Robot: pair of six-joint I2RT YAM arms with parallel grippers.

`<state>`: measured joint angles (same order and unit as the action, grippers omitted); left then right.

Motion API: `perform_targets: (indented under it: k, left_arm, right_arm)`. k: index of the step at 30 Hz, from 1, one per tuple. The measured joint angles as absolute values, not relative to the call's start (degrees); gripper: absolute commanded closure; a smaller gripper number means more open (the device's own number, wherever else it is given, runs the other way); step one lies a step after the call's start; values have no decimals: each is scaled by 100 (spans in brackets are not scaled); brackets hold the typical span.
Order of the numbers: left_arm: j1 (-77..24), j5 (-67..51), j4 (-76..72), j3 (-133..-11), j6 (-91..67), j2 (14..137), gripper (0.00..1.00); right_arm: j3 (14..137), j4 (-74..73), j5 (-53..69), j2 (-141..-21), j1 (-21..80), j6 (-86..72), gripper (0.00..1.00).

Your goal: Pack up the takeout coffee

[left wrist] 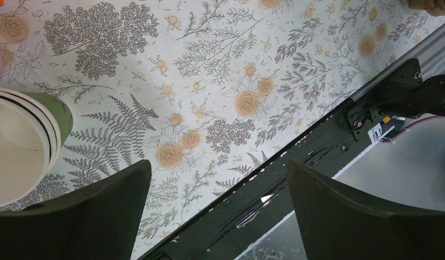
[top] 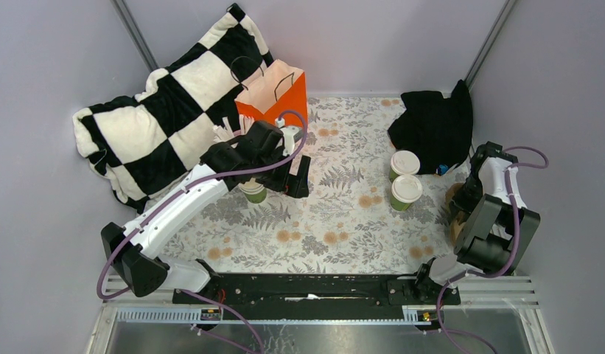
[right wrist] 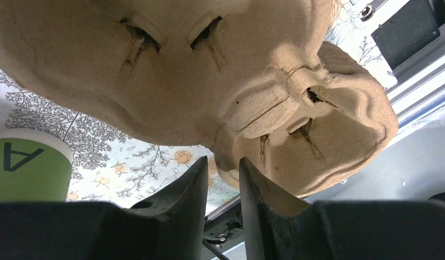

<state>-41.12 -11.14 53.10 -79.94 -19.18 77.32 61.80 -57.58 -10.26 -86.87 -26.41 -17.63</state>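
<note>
A checkered blanket and orange bag are lying far left, a black cloth far right; the far lidded cup and near lidded cup are standing close together beside that cloth; the left gripper is hanging spread wide, grasping nothing, just right of the lidless cup stack; the right gripper, low at the right edge, is closing at the pulp carrier's rim.

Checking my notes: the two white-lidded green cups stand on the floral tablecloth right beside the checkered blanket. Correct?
No. The two white-lidded green cups stand on the floral tablecloth right beside the black cloth, not the checkered blanket; the top external view shows it.
</note>
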Motion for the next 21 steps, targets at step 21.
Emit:
perform_targets:
  k: [21]
  left_arm:
    - [-4064, -1116, 5308, -7922, -1918, 7728, 1]
  right_arm:
    - [6204, -5739, -1280, -8816, -2644, -1758, 86]
